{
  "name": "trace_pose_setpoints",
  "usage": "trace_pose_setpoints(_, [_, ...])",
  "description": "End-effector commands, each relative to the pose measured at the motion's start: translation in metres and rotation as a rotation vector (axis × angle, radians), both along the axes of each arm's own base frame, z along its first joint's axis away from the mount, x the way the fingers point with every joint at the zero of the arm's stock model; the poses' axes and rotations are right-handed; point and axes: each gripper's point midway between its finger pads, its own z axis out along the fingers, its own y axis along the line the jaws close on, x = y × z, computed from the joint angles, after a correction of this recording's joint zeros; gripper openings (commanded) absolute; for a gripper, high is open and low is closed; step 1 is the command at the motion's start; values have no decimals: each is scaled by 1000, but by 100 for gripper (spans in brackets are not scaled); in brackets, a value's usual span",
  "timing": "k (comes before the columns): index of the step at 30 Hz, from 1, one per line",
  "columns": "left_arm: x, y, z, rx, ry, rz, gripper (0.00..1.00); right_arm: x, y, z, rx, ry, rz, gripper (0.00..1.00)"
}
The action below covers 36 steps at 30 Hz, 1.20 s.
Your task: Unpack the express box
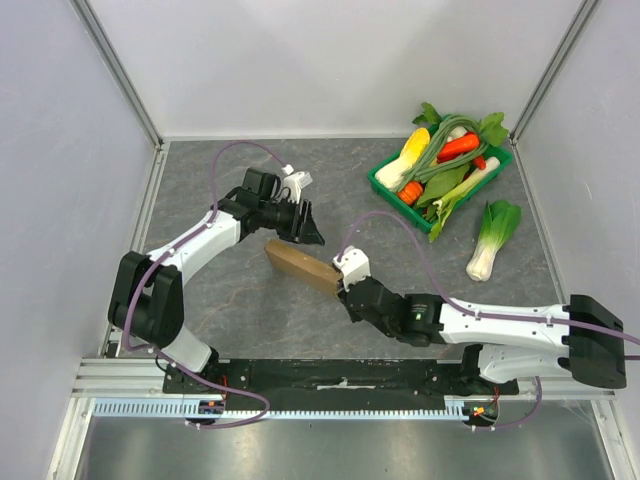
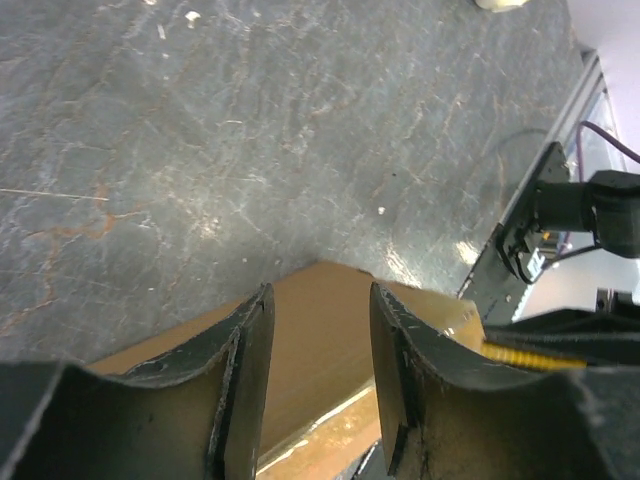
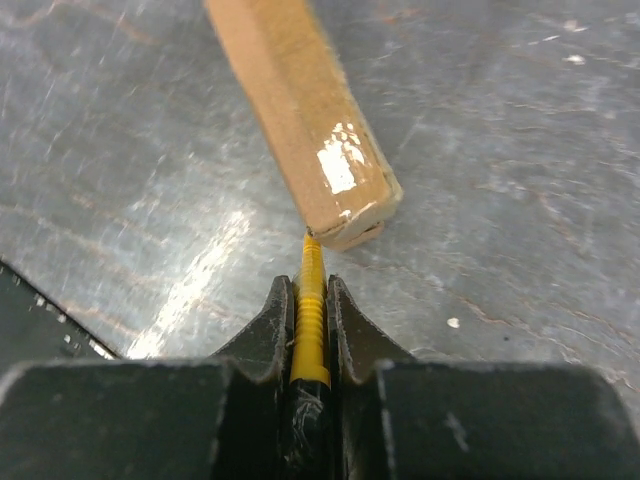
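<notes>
The express box (image 1: 300,266) is a flat plain brown cardboard box on the grey table between the two arms. My left gripper (image 1: 306,232) is open just past the box's far end. In the left wrist view its fingertips (image 2: 256,310) stand apart with the box (image 2: 318,345) showing in the gap below them. My right gripper (image 1: 346,288) is at the box's near right end, shut (image 3: 311,288) on a ridged yellow tool (image 3: 311,320). The tool's tip touches the taped end of the box (image 3: 300,120). The tool also shows in the left wrist view (image 2: 530,352).
A green tray (image 1: 380,182) of vegetables stands at the back right. A loose bok choy (image 1: 492,238) lies in front of it. White walls close in the left, back and right sides. A metal rail (image 1: 330,372) runs along the near edge.
</notes>
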Motion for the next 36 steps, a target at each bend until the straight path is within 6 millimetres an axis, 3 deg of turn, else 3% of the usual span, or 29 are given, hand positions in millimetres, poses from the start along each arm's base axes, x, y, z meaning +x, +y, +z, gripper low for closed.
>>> trace_pose_setpoints(1, [-5, -11, 27, -80, -60, -102, 49, 25, -14, 30, 133, -104, -203, 0])
trace_pose_setpoints(6, [-16, -22, 39, -174, -43, -185, 54, 34, -17, 28, 174, -105, -263, 0])
trace_pose_setpoints(9, [-23, -24, 43, -200, -58, -234, 62, 46, -22, 27, 206, -91, -308, 0])
trace_pose_setpoints(15, [-25, -17, 38, -149, -161, -256, 70, 73, -28, 46, 317, -80, -348, 0])
trace_pose_setpoints(21, [-12, -9, 7, 40, -263, -224, 71, 87, -23, 57, 353, -57, -318, 0])
trace_pose_setpoints(27, [-14, -11, -25, 211, -325, -256, 71, 88, -9, 59, 382, -9, -291, 0])
trace_pose_setpoints(31, [-18, -11, -43, 269, -320, -274, 70, 87, -13, 61, 398, 4, -304, 0])
trace_pose_setpoints(35, [-15, -8, -54, 328, -356, -271, 62, 79, -25, 60, 409, 26, -317, 0])
trace_pose_setpoints(36, [-15, -8, -57, 336, -367, -269, 56, 78, -27, 61, 417, 32, -316, 0])
